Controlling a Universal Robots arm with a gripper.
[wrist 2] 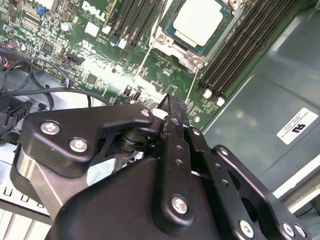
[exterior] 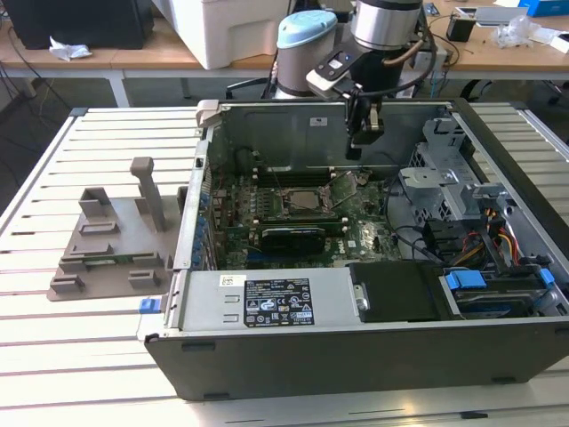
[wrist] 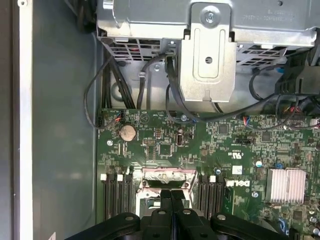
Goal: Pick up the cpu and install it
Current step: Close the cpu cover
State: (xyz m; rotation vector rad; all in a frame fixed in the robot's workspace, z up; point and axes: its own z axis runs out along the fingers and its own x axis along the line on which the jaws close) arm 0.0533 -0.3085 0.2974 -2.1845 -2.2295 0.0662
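The small square cpu with its silver-white metal top (wrist 2: 197, 21) lies flat inside the metal-framed socket (wrist 2: 161, 39) on the green motherboard (wrist: 165, 135). It looks level with the frame, so I judge it already seated. The black two-fingered tool (exterior: 364, 133) hangs above the board, near the socket but not over it. In both wrist views its fingers are pressed together with nothing between them (empty, as far as I can see).

Long black memory slots (wrist 2: 240, 50) run close along both sides of the socket, so there is little free board there. A grey sheet-metal drive cage (wrist: 207, 60) and loose black cables (wrist: 100, 90) crowd the side beyond the tool. The walls of the open dark-grey computer case (exterior: 356, 356) shut in the rest, leaving straight up as the clear way.

The grey moulded plastic tray with upright posts (exterior: 111, 236) sits outside the case on the white slatted tabletop (exterior: 71, 356), well apart at the exterior view's left.
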